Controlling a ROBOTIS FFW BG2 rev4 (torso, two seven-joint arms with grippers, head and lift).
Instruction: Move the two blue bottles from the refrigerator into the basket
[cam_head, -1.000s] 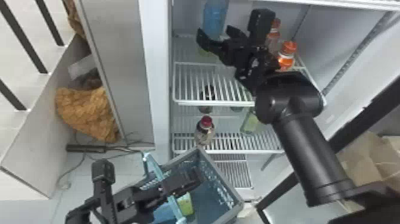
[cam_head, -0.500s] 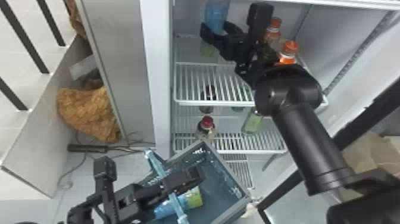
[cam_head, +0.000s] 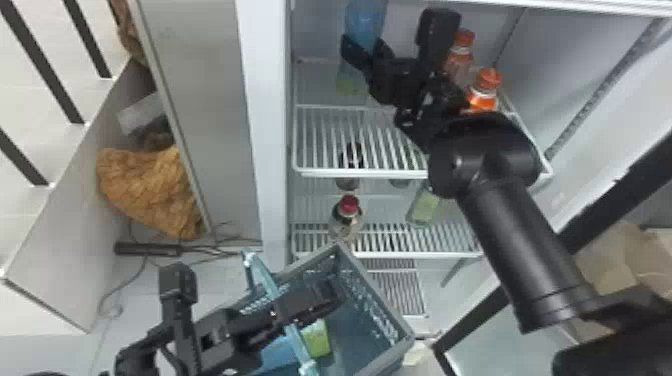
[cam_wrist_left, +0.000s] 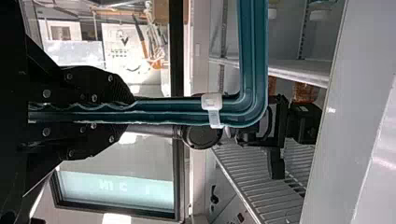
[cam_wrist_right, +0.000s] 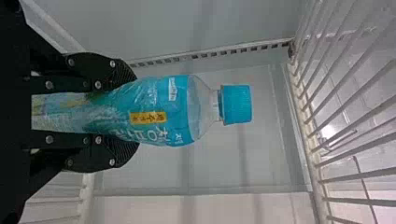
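Observation:
In the head view my right gripper (cam_head: 364, 50) is at the fridge's upper shelf, at a blue bottle (cam_head: 366, 20). The right wrist view has the gripper (cam_wrist_right: 130, 113) shut on the lower part of this blue bottle (cam_wrist_right: 159, 109), its cap pointing away from the fingers. At the bottom of the head view, my left gripper (cam_head: 334, 295) is shut on the handle (cam_head: 265, 275) of the basket (cam_head: 375, 300). Another blue bottle (cam_head: 280, 350) with a green part lies inside, partly behind the handle and arm. In the left wrist view the gripper (cam_wrist_left: 128, 112) clamps the teal handle (cam_wrist_left: 163, 111).
Orange-capped bottles (cam_head: 482, 92) stand right of my right gripper. Below the wire shelf (cam_head: 330, 140) are a red-capped bottle (cam_head: 347, 217) and a green bottle (cam_head: 424, 207). The fridge's side wall (cam_head: 265, 125) rises left of the shelves.
The right gripper has closed on its bottle. The left gripper and basket have hardly moved, and the bottle is still in the basket.

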